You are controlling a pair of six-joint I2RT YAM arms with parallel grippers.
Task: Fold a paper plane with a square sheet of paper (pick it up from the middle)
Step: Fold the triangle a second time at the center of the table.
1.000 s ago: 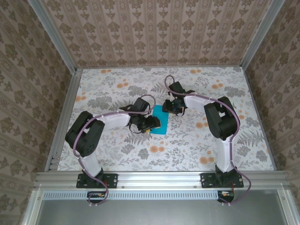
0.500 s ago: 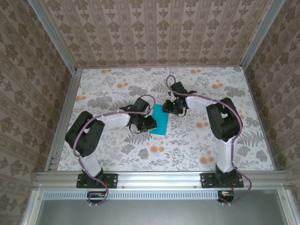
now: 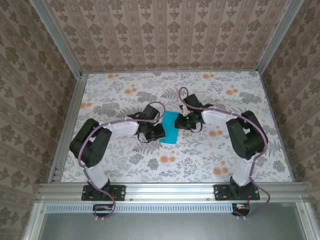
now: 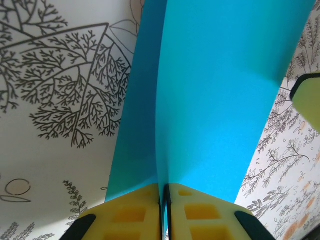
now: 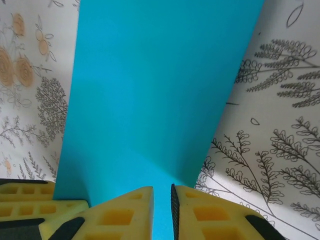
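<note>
aluminium rail (image 3: 170, 189) runs along the near edge, with the two arm bases bolted to it side by side. from there the left arm (image 3: 92, 145) and the right arm (image 3: 245, 140) rise and reach inward over the table (image 3: 120, 160), whose cover is printed with grey ferns and orange flowers. their wrists come close together near the table's middle, one on each side of the square sheet of paper (image 3: 171, 131), which shows from above as a narrow teal-blue strip between them.

in its own wrist view the left gripper (image 4: 163, 212) has its yellow fingers (image 4: 127, 216) pressed together, with the sheet's edge pinched between them. the paper runs away from the pinch in two faces, a darker narrow one on the left and a brighter wide one on the right. they meet along a line that ends at the fingertips. whether that line is a sharp crease or a bend i cannot tell. a yellow pad of the other claw shows at the right edge.

the right gripper (image 5: 162, 212) is over the sheet and holds nothing. only a thin slot separates its fingers (image 5: 122, 214), and teal paper shows through that slot, so it is not clamped on the sheet. the paper stretches away from it over the cover. yellow fingers of the left claw show in the lower left corner.

beyond the wrists the patterned cover runs on to the wallpapered back wall (image 3: 170, 35).
</note>
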